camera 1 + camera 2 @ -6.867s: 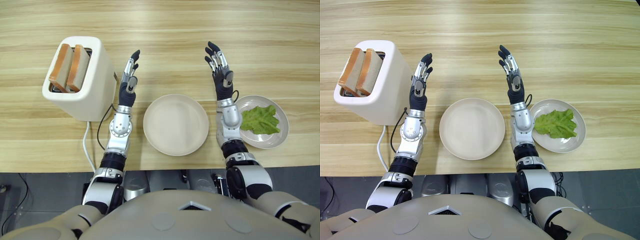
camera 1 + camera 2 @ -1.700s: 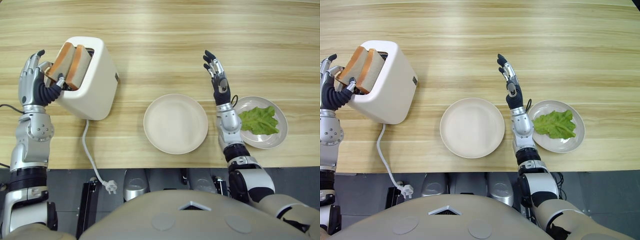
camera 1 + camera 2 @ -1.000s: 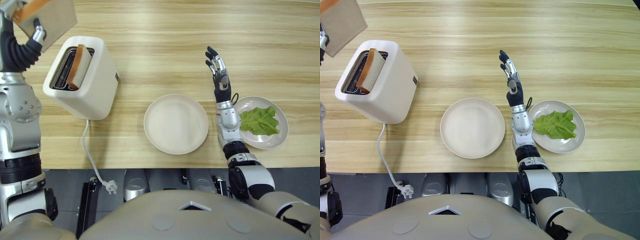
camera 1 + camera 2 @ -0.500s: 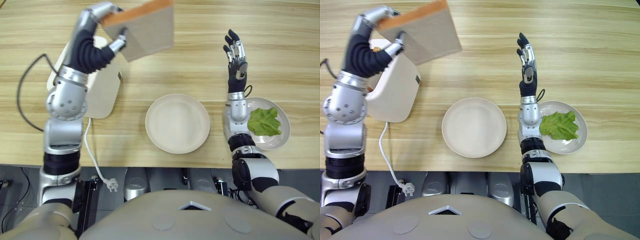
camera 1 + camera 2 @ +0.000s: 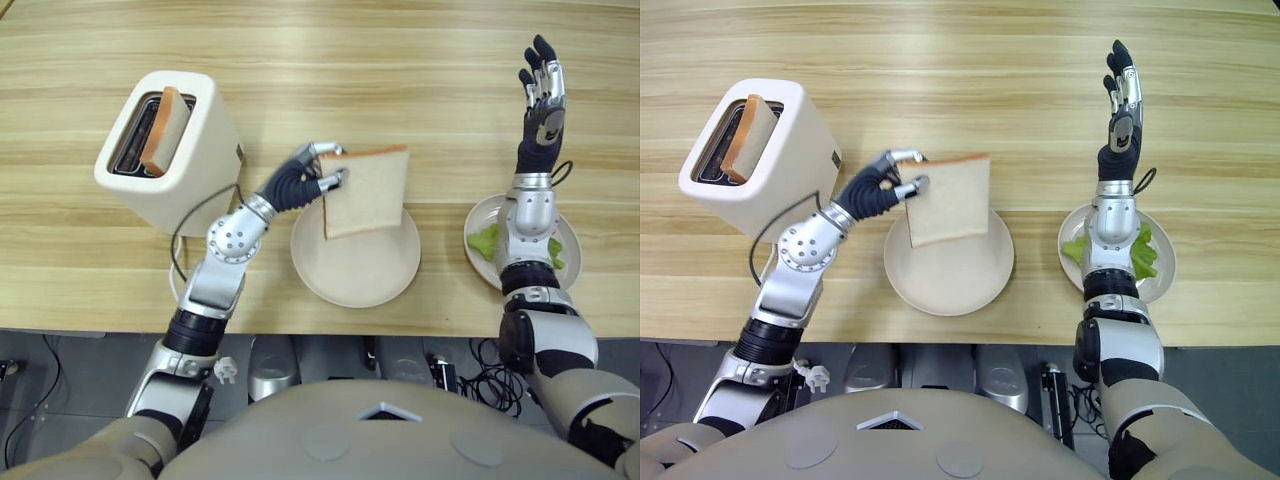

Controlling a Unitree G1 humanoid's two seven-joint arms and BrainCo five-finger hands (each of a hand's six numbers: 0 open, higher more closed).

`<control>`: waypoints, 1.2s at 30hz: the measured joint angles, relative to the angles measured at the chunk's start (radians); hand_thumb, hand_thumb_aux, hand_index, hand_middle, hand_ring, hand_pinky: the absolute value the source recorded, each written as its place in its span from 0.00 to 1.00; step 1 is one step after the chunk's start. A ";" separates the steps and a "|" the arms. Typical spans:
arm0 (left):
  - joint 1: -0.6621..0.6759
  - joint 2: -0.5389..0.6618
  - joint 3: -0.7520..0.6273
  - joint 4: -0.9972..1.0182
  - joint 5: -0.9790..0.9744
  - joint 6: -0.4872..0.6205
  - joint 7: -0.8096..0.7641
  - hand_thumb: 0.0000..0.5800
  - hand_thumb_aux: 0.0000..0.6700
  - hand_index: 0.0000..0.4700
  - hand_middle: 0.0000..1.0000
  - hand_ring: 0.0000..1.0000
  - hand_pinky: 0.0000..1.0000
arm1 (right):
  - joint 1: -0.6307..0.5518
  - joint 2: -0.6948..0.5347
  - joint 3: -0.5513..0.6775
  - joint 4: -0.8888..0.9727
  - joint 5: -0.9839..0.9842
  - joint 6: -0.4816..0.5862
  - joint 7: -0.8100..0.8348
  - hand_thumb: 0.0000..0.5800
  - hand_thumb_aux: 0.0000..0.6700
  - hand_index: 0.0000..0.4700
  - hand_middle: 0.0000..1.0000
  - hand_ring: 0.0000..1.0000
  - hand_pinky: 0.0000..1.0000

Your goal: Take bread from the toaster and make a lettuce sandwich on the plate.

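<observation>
My left hand (image 5: 300, 180) is shut on a slice of bread (image 5: 366, 190), holding it by its left edge just above the beige plate (image 5: 356, 273) at the table's front middle. The white toaster (image 5: 170, 150) stands at the left with one slice (image 5: 165, 131) upright in its right slot; the other slot is empty. A lettuce leaf (image 5: 486, 241) lies on a small grey plate (image 5: 571, 262) at the right, partly hidden by my right forearm. My right hand (image 5: 540, 103) is raised above that plate's far side, fingers straight and holding nothing.
The toaster's cable (image 5: 176, 268) loops down past my left arm and over the table's front edge. Bare wooden tabletop (image 5: 400, 70) stretches behind both plates.
My left hand has carried the bread down from high beside the toaster to just above the beige plate. The right hand has risen and shifted right, its forearm now crossing the lettuce plate.
</observation>
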 measured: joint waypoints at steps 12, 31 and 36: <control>0.002 0.078 -0.050 0.160 0.100 0.004 -0.054 1.00 1.00 0.98 1.00 1.00 1.00 | 0.062 -0.078 -0.002 -0.011 -0.035 0.015 -0.022 0.00 0.00 0.00 0.00 0.00 0.00; -0.014 0.124 0.051 0.152 0.181 -0.043 0.067 0.00 0.00 0.00 0.00 0.00 0.00 | 0.063 -0.091 0.008 -0.021 -0.086 0.017 -0.061 0.00 0.00 0.00 0.00 0.00 0.00; -0.021 0.196 0.176 -0.033 0.181 0.021 0.077 0.00 0.00 0.00 0.00 0.00 0.00 | 0.062 -0.100 0.008 -0.024 -0.086 0.019 -0.061 0.00 0.00 0.00 0.00 0.00 0.00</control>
